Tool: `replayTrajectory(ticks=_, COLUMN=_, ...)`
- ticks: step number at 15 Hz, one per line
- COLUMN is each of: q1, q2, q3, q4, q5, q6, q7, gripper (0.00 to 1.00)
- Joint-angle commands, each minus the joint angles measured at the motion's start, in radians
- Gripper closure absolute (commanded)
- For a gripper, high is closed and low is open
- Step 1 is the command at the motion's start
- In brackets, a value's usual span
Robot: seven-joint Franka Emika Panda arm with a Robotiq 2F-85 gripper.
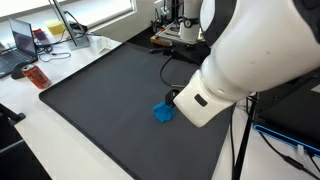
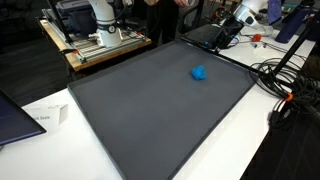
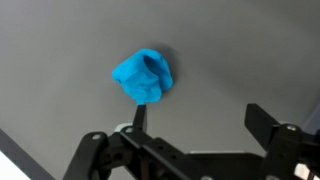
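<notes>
A wide dark-grey matte mat [image 3: 60,45] covers a white bench [image 1: 60,150] in a cluttered lab, and it fills the wrist view as plain background. Nearest the wrist camera, the robot's black two-fingered hand [image 3: 200,125] hangs over the mat with its jaws spread as wide as they go and nothing between them. One slim finger [image 3: 140,115] sits just below a small bright-blue crumpled lump of soft-looking material [image 3: 143,77], while the other finger stands well off to the side of it. The blue lump is therefore ahead of the hand and off-centre, in line with one finger rather than with the gap.

In an exterior view the blue lump [image 1: 162,113] lies on the mat just beside the big white robot arm [image 1: 250,60]. The hand itself is mostly hidden there, but it hangs well clear of the mat.

I judge the step in hand to be lining up over the blue lump. Doing it well calls for a sideways shift until the lump sits midway between the fingers. A straight descent comes after that, low enough to bracket its bulk rather than a loose fold, yet short of scraping the mat.

Far beyond the blue lump, off the mat's edge, stand an open grey laptop [image 1: 22,42] and a small orange-red drink can [image 1: 37,76]. Tangled black cables [image 2: 285,90] lie well apart from it.
</notes>
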Motion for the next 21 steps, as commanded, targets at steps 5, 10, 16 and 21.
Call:
replayTrajectory(ticks=5, q1=-0.056, q2=0.124, q3=-0.039, q4=0.209, q5=0.172, q6=-0.054, q7=0.002, gripper=0.0)
replayTrajectory(ticks=10, q1=-0.133, q2=0.139, q3=-0.005, q4=0.219, q5=0.226, q6=-0.054, q7=0.049, gripper=0.0)
replayTrajectory(ticks=16, q1=-0.192, q2=0.165, q3=0.022, q4=0.231, q5=0.319, q6=-0.04, q7=0.119, gripper=0.0)
replayTrajectory(ticks=21, q1=-0.228, q2=0.18, q3=0.024, q4=0.235, q5=0.361, q6=0.018, q7=0.178, gripper=0.0)
